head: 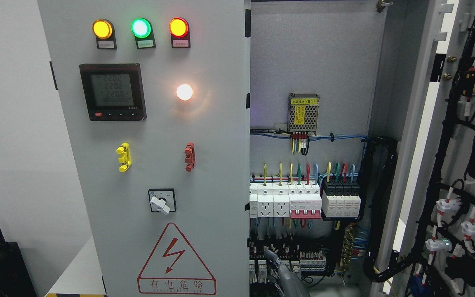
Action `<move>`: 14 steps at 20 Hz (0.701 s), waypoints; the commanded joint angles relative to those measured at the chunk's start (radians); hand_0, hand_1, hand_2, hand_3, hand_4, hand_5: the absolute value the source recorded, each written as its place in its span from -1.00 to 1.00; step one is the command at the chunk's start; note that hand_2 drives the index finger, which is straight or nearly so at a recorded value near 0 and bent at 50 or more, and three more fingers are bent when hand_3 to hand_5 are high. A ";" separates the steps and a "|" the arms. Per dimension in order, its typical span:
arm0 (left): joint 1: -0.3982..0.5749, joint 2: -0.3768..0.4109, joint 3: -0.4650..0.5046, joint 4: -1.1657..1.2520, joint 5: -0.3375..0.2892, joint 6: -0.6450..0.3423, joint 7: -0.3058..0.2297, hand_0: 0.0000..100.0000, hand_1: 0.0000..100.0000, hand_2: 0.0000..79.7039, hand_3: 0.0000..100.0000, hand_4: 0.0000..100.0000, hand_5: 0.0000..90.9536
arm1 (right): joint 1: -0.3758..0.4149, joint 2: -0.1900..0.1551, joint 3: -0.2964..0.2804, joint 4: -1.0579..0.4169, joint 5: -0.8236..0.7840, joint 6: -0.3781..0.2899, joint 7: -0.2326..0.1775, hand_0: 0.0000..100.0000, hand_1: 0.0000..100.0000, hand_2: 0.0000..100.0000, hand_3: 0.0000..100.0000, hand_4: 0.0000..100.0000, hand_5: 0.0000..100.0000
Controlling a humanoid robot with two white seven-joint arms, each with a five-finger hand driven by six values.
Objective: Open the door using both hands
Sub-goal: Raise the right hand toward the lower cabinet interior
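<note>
White wall behind. Grey steel cabinet's right door (460, 165) open, right of grey robot hand (288, 278) at bottom edge; fingers' state indeterminable. Left grey door (151, 165) closed. Risk: hand snagging exposed wiring (303, 206) just above.

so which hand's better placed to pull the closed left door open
Right, probably: the right arm shows beside the closed left door's free edge; the left arm is out of view.

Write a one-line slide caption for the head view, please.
Electrical cabinet with the left door closed and the right door swung open, exposing breakers and wiring.
</note>
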 commanded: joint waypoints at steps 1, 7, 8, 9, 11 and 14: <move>0.000 0.000 -0.001 -0.011 0.000 0.001 0.000 -1.00 -1.00 -1.00 -1.00 -0.94 -1.00 | -0.045 0.011 0.001 0.067 0.000 0.001 -0.001 -1.00 -1.00 -1.00 -1.00 -1.00 -1.00; 0.000 0.000 0.001 -0.011 0.000 0.001 0.000 -1.00 -1.00 -1.00 -1.00 -0.94 -1.00 | -0.060 0.009 0.004 0.069 -0.020 0.001 0.001 -1.00 -1.00 -1.00 -1.00 -1.00 -1.00; 0.000 0.000 0.001 -0.011 0.000 0.001 0.000 -1.00 -1.00 -1.00 -1.00 -0.94 -1.00 | -0.064 0.007 0.004 0.071 -0.029 0.002 0.001 -1.00 -1.00 -1.00 -1.00 -1.00 -1.00; 0.000 0.000 0.001 -0.011 0.000 0.001 0.000 -1.00 -1.00 -1.00 -1.00 -0.94 -1.00 | -0.068 0.006 0.006 0.072 -0.033 0.004 0.001 -1.00 -1.00 -1.00 -1.00 -1.00 -1.00; 0.000 0.000 0.001 -0.011 0.000 0.001 0.000 -1.00 -1.00 -1.00 -1.00 -0.94 -1.00 | -0.068 0.004 0.007 0.069 -0.035 0.008 0.006 -1.00 -1.00 -1.00 -1.00 -1.00 -1.00; 0.000 0.000 0.001 -0.011 0.000 0.001 0.000 -1.00 -1.00 -1.00 -1.00 -0.94 -1.00 | -0.079 0.001 0.015 0.066 -0.035 0.008 0.006 -1.00 -1.00 -1.00 -1.00 -1.00 -1.00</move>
